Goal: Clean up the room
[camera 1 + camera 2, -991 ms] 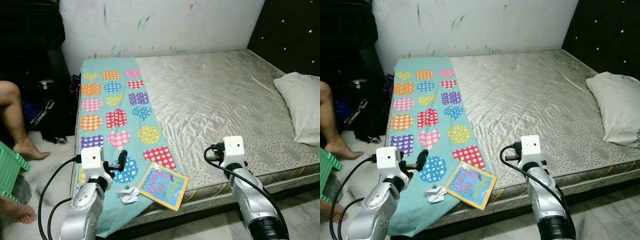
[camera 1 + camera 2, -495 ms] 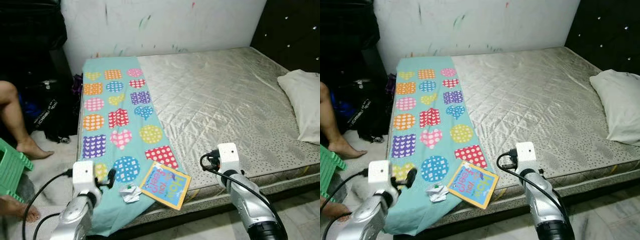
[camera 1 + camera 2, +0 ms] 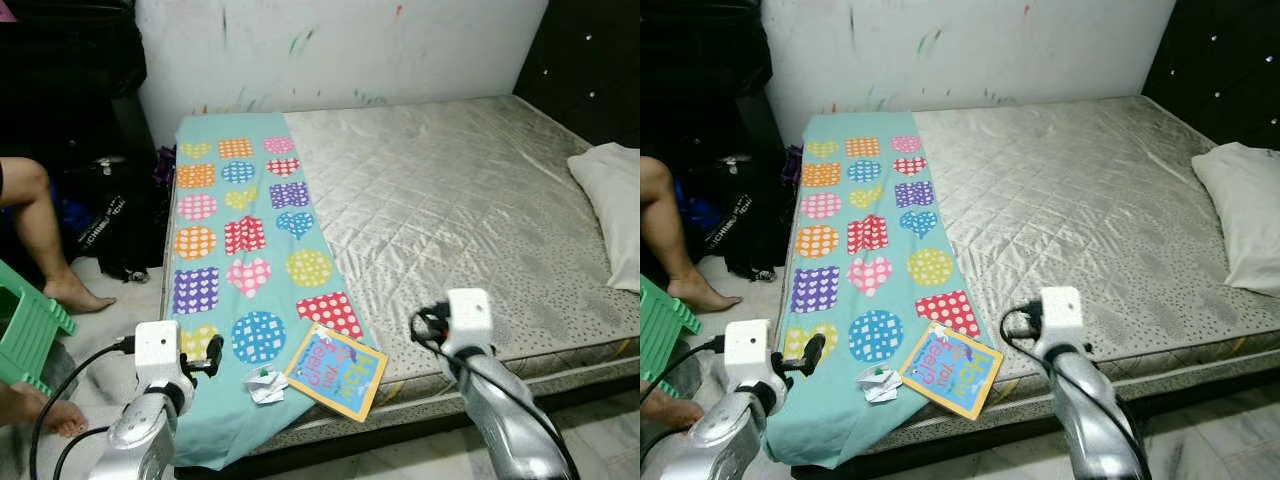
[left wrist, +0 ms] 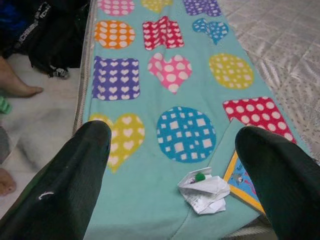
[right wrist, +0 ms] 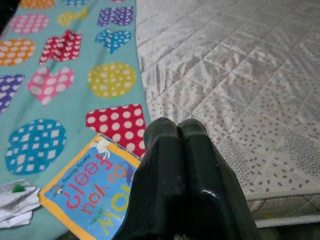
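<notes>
Facing the bed's near edge, the left gripper (image 4: 175, 165) is hovering with fingers spread wide, a crumpled paper (image 4: 204, 191) lying just ahead and a picture book (image 3: 337, 368) beside it — both still unpicked; the right gripper (image 5: 181, 131) is pressed closed, empty — cleanup barely begun.

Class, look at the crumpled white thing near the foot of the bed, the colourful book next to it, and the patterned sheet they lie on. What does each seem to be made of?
Crumpled white thing: probably thin paper; matt, with sharp creases.
Book: likely card or board with a printed, slightly glossy cover; it lies flat and stiff.
Patterned sheet: soft woven fabric, matt; it drapes over the mattress edge.
</notes>
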Available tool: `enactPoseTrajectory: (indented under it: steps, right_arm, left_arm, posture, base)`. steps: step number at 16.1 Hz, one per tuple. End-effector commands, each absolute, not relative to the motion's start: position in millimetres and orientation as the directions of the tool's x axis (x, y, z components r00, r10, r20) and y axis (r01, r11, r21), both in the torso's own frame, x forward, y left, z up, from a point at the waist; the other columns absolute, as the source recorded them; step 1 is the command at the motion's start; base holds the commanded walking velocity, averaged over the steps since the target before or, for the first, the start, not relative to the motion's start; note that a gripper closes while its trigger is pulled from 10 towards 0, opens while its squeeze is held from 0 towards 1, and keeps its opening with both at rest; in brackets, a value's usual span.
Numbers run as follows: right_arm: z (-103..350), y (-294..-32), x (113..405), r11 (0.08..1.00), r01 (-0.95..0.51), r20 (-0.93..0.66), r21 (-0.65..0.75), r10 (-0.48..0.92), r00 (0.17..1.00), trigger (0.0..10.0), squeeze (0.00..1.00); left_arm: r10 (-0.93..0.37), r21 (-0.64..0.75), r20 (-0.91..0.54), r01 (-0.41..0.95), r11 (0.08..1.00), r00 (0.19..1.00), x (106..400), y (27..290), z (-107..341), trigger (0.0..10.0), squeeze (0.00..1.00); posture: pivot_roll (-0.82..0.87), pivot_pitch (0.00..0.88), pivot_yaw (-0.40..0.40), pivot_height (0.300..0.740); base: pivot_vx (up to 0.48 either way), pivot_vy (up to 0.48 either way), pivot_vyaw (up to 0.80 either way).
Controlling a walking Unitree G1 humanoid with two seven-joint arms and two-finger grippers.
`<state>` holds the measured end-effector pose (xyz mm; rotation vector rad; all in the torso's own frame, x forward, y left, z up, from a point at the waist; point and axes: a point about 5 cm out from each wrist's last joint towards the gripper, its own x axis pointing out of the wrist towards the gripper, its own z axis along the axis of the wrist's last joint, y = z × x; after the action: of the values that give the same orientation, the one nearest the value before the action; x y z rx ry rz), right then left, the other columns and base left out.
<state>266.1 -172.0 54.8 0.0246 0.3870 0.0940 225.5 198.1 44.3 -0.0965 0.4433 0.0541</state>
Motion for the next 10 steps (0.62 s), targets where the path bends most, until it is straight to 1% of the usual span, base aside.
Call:
enactPoseTrajectory:
  steps: [1,3,4,10]
  right_arm:
    - [54.7,-175.8,261.2,0.996,-0.084,-0.384,0.035,0.091,0.919,10.0,0.00]
    - [55.0,-176.7,258.7,0.996,-0.079,-0.387,0.047,0.091,0.918,10.0,0.00]
    - [58.8,-174.5,260.1,0.994,-0.104,-0.369,0.046,0.113,0.922,10.0,1.00]
    - [57.7,-174.6,258.7,0.993,-0.107,-0.389,0.044,0.116,0.914,10.0,1.00]
  left_arm:
    - [0.038,-0.073,-0.436,-0.078,0.994,0.899,224.0,199.4,45.2,10.0,0.00]
    - [0.033,-0.077,-0.440,-0.074,0.994,0.898,224.2,198.2,44.9,10.0,0.00]
    - [0.030,-0.080,-0.439,-0.073,0.994,0.898,225.1,197.1,45.4,10.0,0.00]
    - [0.025,-0.090,-0.440,-0.071,0.993,0.898,226.5,194.0,45.7,10.0,0.00]
  posture:
    - [-0.10,0.000,-0.002,0.740]
    - [-0.10,0.000,-0.003,0.740]
    - [-0.10,0.000,-0.003,0.740]
    - [-0.10,0.000,-0.010,0.740]
  base:
    - [0.000,0.000,0.00]
    - [0.000,0.000,0.00]
    - [0.000,0.000,0.00]
    - [0.000,0.000,0.00]
